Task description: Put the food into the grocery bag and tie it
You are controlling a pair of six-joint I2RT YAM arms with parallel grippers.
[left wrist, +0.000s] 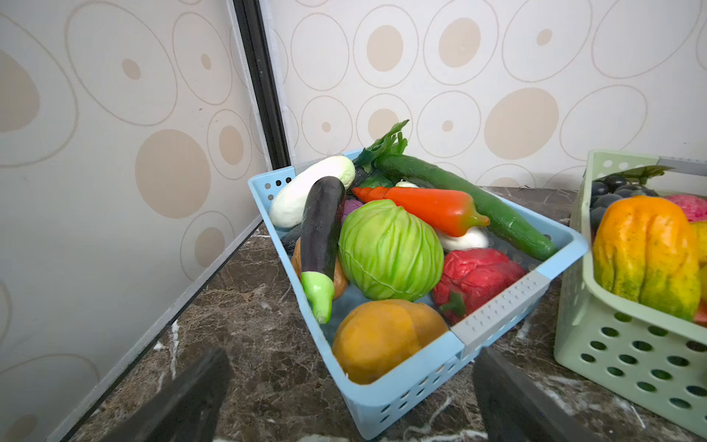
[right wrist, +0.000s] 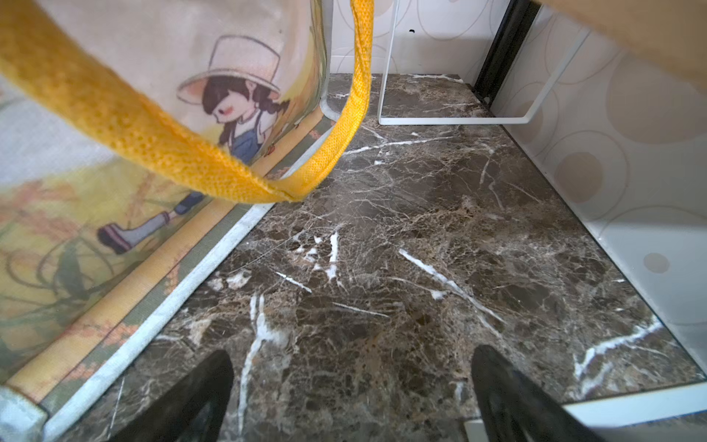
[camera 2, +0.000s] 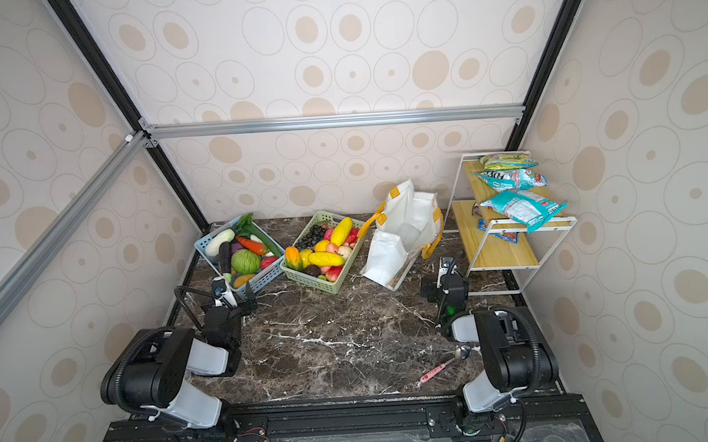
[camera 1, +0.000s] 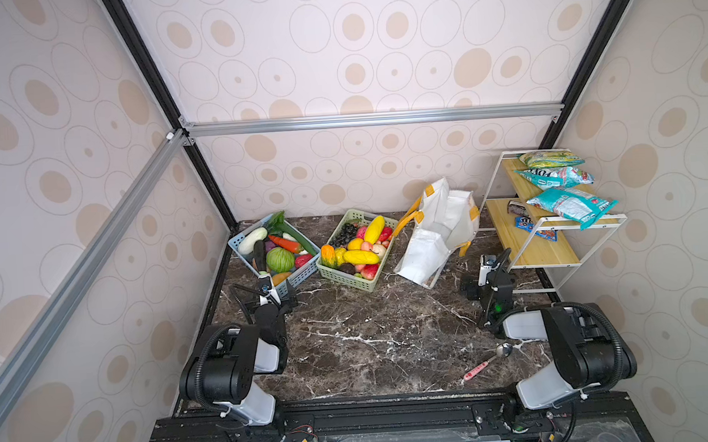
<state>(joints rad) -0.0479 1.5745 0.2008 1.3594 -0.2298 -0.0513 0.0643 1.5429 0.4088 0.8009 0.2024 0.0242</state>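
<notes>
The food lies in two baskets: an orange carrot (left wrist: 424,206), a dark eggplant (left wrist: 321,229) and a green cabbage (left wrist: 390,252) in the blue basket (camera 1: 301,276), and an orange-green gourd (camera 1: 328,256) in the green basket (camera 1: 347,278). A teal snack packet (camera 1: 570,206) rests on the shelf. The white grocery bag (camera 1: 440,226) with yellow handles (right wrist: 134,126) leans over at the back, mouth open. My left gripper (left wrist: 354,356) stands open at the blue basket's near corner. My right gripper (right wrist: 354,356) is open over bare marble beside the bag, holding nothing.
A white-framed wooden shelf (camera 1: 549,253) stands at the back right, close to my right gripper (camera 1: 490,265), with more packets on it. A pink-handled spoon (camera 1: 486,362) lies on the marble near the right arm's base. Patterned walls close in on three sides.
</notes>
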